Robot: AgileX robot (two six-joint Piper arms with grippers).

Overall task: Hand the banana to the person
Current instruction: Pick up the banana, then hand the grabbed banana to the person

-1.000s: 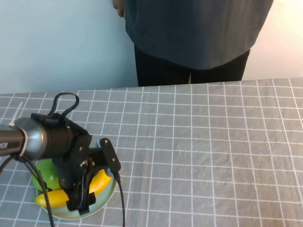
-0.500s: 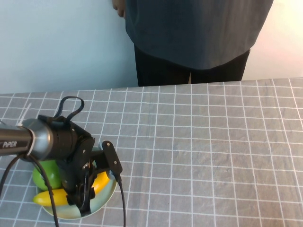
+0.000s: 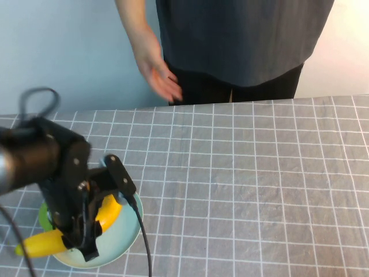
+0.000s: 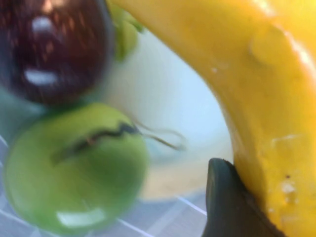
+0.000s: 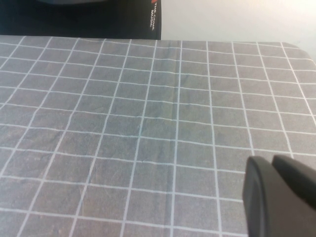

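- Left gripper [image 3: 92, 225]: positioned at the near left of the worktop [image 3: 259, 184], above a pale blue plate [image 3: 124, 242].
- Left fingers: clamped on the banana [image 3: 104, 214] at mid-length; in the left wrist view one dark finger [image 4: 227, 202] lies pressed against the yellow skin of the banana [image 4: 256, 89].
- Banana: bright yellow, glossy, curved; one end projecting past the left rim of the plate in the high view, the other end angled up toward the wrist body. Whether the fruit touches the plate or sits clear of it cannot be told.
- Green fruit [image 4: 74, 168]: round, resting on the plate beside the banana; only a green sliver [image 3: 43, 216] visible behind the arm in the high view.
- Dark purple fruit [image 4: 54, 44]: just beside the green fruit, on the same plate [image 4: 163, 98].
- Person [image 3: 242, 40]: standing at the far edge of the worktop, dark grey-blue top, black trousers.
- Person's hand [image 3: 158, 75]: bare, lowered with open palm, at the far left side, above the worktop edge, well apart from the banana.
- Right gripper [image 5: 279, 197]: outside the high view; dark fingers visible at a corner of the right wrist view over bare checked cloth [image 5: 148, 113], the two sitting close together with a thin seam between, nothing held.
- Worktop covering: grey cloth with white grid lines.
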